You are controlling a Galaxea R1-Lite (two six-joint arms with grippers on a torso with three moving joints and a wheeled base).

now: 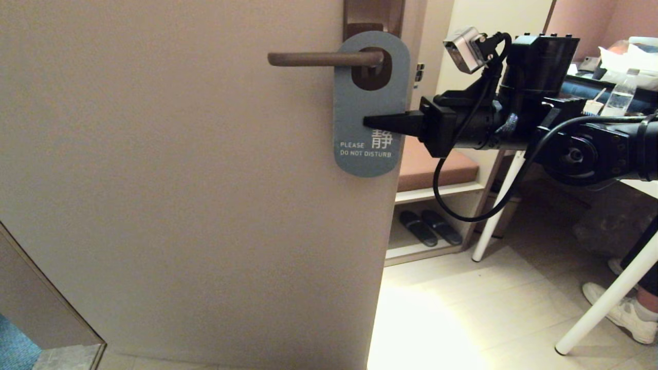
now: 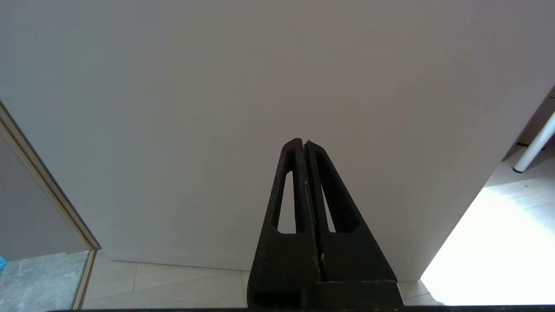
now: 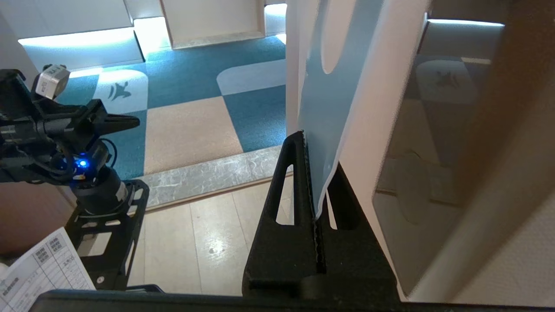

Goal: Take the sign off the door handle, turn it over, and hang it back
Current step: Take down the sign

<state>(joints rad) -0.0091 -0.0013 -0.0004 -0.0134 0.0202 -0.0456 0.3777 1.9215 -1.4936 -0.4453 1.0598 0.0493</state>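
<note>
The sign (image 1: pixel 360 103) hangs by its big hole on the door handle (image 1: pixel 318 58), close to the brown backplate (image 1: pixel 372 15). Its slate-blue "PLEASE DO NOT DISTURB" side faces me. My right gripper (image 1: pixel 366 122) reaches in from the right and is shut on the sign's right edge at mid height. In the right wrist view the sign (image 3: pixel 329 99) stands edge-on between the closed fingers (image 3: pixel 295 173) of the right gripper (image 3: pixel 307 141). My left gripper (image 2: pixel 303 142) is shut and empty, low before the plain door face; it also shows in the right wrist view (image 3: pixel 132 122).
The beige door (image 1: pixel 180 180) fills the left; its free edge runs just right of the sign. Beyond it are a shelf with black slippers (image 1: pixel 429 226), a brown cushion (image 1: pixel 432 164), white table legs (image 1: pixel 496 205) and a person's white shoe (image 1: pixel 624 311).
</note>
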